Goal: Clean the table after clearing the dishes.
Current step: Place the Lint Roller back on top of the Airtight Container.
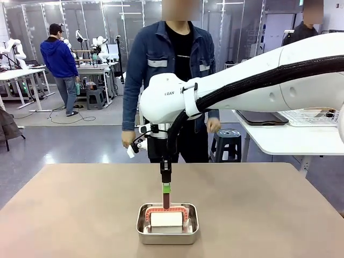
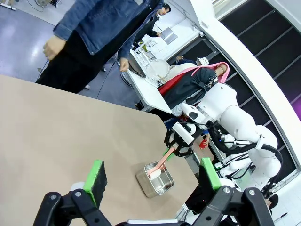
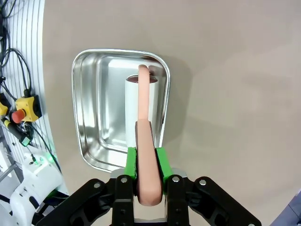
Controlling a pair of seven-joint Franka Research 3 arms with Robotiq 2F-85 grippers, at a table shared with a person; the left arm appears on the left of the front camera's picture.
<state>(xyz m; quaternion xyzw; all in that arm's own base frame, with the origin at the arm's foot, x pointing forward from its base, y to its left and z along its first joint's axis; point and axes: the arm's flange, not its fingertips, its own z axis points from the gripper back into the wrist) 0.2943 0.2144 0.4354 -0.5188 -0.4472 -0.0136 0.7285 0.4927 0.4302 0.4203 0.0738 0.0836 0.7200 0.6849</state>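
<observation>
Two grippers are in play on the table (image 1: 64, 215), a plain beige-brown top. The right gripper (image 3: 146, 162) is clamped on the pinkish handle (image 3: 145, 136) of a cleaning tool (looks like a lint roller), pads pressed against both sides of it. The white roll (image 3: 141, 106) at the tool's end is seen lying inside a small steel pan (image 1: 167, 223), which is set near the robot's edge of the table, about mid-width. The left gripper (image 2: 150, 176) is held well above the tabletop with its jaws spread wide, nothing between them. A person in a denim jacket (image 1: 153, 59) is stood at the far side, hands down by the hips.
</observation>
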